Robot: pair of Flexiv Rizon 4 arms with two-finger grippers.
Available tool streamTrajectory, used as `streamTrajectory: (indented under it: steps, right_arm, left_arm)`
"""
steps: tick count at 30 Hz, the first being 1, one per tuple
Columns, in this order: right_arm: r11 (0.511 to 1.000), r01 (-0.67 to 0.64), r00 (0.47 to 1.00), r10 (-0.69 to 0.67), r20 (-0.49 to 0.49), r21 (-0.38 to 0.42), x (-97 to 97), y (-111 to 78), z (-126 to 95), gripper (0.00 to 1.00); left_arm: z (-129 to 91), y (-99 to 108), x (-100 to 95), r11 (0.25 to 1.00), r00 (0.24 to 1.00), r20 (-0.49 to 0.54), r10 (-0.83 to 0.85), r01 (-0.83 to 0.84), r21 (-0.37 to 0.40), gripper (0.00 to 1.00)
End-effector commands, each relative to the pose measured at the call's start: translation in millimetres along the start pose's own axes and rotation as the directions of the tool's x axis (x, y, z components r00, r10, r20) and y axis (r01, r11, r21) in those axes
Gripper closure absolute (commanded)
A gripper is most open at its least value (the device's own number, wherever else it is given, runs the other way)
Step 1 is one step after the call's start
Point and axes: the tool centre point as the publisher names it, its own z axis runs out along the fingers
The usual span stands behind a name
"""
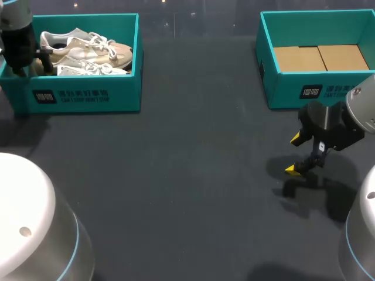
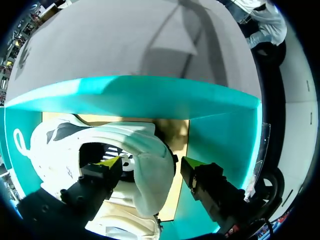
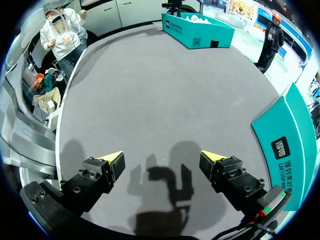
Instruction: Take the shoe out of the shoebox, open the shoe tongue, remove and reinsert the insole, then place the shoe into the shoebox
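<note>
One wrist view shows the left end effector straddling the shoe.

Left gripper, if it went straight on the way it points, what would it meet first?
Probably the heel of the shoe: the left gripper stands open astride it, inside the box. Depth is hard to judge.

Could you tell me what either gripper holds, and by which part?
Nothing yet: the left gripper straddles the shoe heel, open; the right gripper is open and empty.
</note>
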Motion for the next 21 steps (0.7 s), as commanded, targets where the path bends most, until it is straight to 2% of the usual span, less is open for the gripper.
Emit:
streamTrajectory:
  steps: [1,7,12,13,14,17,21]
  right_arm:
    - [1.000,-0.001,1.000,0.001,0.003,0.001,1.7,-0.2,-0.5,0.00]
    - [1.000,-0.001,1.000,0.001,0.003,0.001,1.7,-0.2,-0.5,0.00]
    - [1.000,-0.001,1.000,0.001,0.003,0.001,1.7,-0.2,-0.5,0.00]
    - [1.000,-0.001,1.000,0.001,0.003,0.001,1.7,-0.2,-0.5,0.00]
    - [1.000,-0.001,1.000,0.001,0.003,0.001,1.7,-0.2,-0.5,0.00]
    - [1.000,-0.001,1.000,0.001,0.003,0.001,1.7,-0.2,-0.5,0.00]
    - [1.000,-0.001,1.000,0.001,0.003,0.001,1.7,-0.2,-0.5,0.00]
  left_arm:
    - [5.8,3.7,-1.6,1.000,1.000,-0.009,-0.001,0.001,0.008,0.29]
    - [12.1,4.0,-0.6,1.000,1.000,-0.026,-0.002,0.002,0.014,0.40]
    - [15.4,2.6,1.1,1.000,0.999,-0.036,0.000,0.001,0.020,0.56]
    - [15.5,2.2,1.5,1.000,0.999,-0.037,0.000,0.000,0.021,0.64]
    - [15.4,1.7,2.4,1.000,0.999,-0.038,0.000,0.000,0.022,0.77]
    - [13.9,0.3,4.3,1.000,0.999,-0.040,0.000,0.001,0.024,1.00]
    - [12.7,-1.2,6.4,1.000,0.999,-0.042,0.004,-0.003,0.022,1.00]
